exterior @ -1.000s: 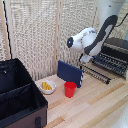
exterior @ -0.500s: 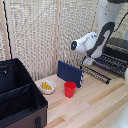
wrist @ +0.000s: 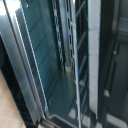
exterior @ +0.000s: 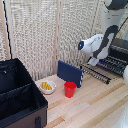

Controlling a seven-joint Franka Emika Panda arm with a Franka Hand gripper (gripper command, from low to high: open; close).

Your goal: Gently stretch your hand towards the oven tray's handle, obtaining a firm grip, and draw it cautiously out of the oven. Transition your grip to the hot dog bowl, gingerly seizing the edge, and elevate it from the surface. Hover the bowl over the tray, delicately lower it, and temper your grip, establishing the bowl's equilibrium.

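The arm hung by the oven tray at the frame's right — seemingly for its handle — fingers hidden, grip untellable, while the hot dog bowl waited lower left on the counter.

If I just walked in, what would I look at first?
Probably the big white robot arm, reaching toward the oven at the exterior view's right, where a wire tray sticks out. Next, the red cup in the middle of the wooden table, with the white bowl of yellow food beside it and a blue box behind.
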